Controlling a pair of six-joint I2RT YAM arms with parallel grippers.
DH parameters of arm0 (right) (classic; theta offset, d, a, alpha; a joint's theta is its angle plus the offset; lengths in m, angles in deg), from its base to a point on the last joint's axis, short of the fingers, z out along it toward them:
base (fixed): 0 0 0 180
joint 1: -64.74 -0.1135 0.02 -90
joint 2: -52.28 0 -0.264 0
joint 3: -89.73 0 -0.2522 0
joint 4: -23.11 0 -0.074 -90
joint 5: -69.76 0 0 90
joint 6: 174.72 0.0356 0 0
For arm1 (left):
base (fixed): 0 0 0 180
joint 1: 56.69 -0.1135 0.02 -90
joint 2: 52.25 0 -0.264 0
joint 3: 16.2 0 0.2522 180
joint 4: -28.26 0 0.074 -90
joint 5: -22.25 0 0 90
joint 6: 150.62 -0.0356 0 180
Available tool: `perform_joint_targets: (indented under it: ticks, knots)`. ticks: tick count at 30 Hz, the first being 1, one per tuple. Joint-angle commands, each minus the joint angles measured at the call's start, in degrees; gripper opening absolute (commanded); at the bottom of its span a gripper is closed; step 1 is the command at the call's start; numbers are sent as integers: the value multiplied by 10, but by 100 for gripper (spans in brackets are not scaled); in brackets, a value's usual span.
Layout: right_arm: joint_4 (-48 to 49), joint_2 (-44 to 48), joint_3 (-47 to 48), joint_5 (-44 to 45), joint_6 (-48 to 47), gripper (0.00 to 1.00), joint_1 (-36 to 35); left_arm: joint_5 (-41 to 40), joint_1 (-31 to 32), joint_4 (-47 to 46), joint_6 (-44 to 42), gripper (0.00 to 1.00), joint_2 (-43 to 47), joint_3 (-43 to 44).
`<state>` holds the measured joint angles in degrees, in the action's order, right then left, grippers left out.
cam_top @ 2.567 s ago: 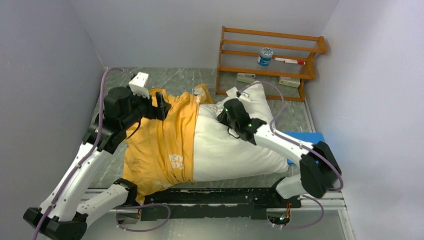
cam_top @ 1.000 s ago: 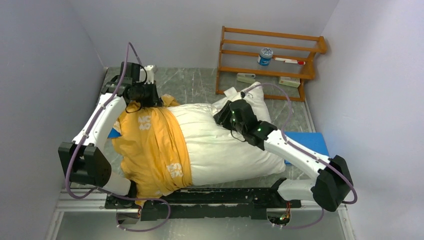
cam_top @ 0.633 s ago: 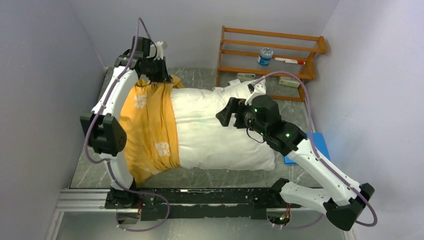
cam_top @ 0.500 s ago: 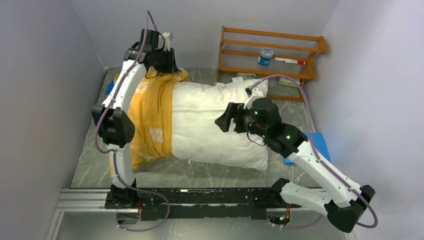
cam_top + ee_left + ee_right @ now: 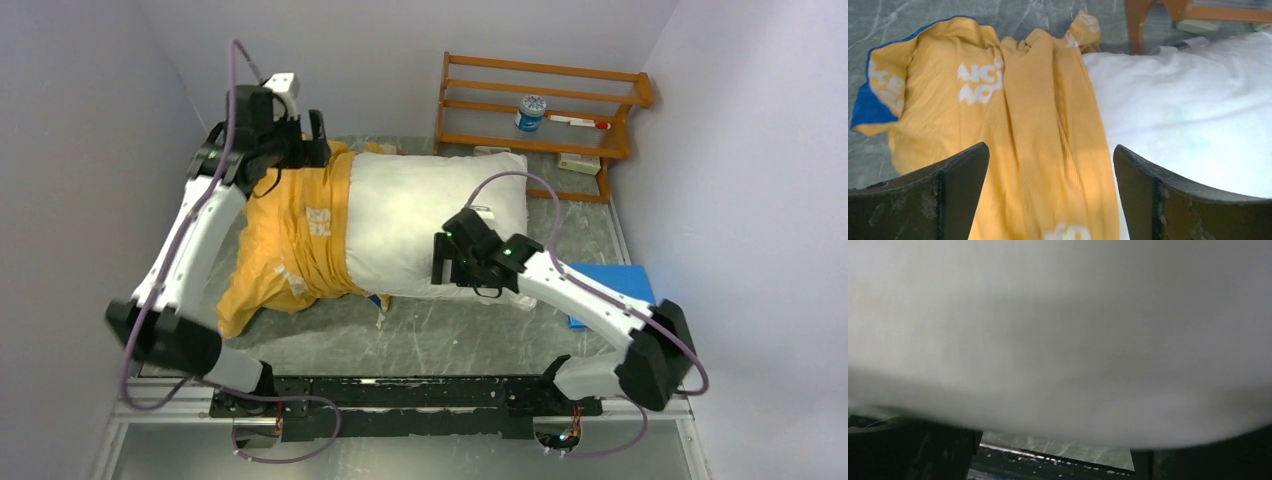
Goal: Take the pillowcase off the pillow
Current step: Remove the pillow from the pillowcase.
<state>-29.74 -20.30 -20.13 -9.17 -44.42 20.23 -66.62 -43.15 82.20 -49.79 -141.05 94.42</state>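
In the overhead view, the left gripper [image 5: 316,138] hangs at the upper left of the frame, over the far end of the pillowcase [image 5: 290,235]. Its wrist camera shows the two dark fingers [image 5: 940,192] spread wide apart with nothing between them, so this pincer is released, and the yellow cloth lies below it.

The pillowcase sits left of centre on the grey marbled table [image 5: 440,335]. It is yellow-orange side out with white lettering, and it is bunched and wrinkled around the left end of the pillow [image 5: 425,210]. Its lower corner trails toward the lower left of the frame onto the bare table. In the left wrist view a strip of its blue face [image 5: 868,107] shows at the left edge of the cloth.

The pillow, plain white, lies across the middle of the frame. Most of its length is bare, and only its left end is inside the cover.

The right gripper [image 5: 446,266] is at the pillow's near edge, right of centre. Its wrist camera is filled with blurred white fabric, and the dark fingers [image 5: 910,450] stand far apart in the lower corners. This pincer is also released. Whether it touches the pillow cannot be told.

At the upper right a wooden shelf [image 5: 600,95] stands against the back wall. It holds a small blue-and-white jar [image 5: 531,112] and a pen [image 5: 578,122]. At the right edge of the table lies a flat blue pad [image 5: 612,282], partly hidden by the right arm.
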Motion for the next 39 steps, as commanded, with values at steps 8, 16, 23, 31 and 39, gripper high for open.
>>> perform_joint_targets:
  ticks: [8,16,23,31,39]
  knots:
    - [17,-71,43,55,87,100,1,-2,0,53,-4,97,243,-303]
    - [30,-79,41,34,105,100,1,81,0,22,68,95,310,-429]
    - [76,-42,16,70,133,53,26,66,1,-9,71,7,254,-457]
    - [62,40,-3,99,81,0,169,-155,-1,43,84,5,303,-396]
    - [-4,97,11,160,53,0,211,-191,-2,70,74,5,305,-382]
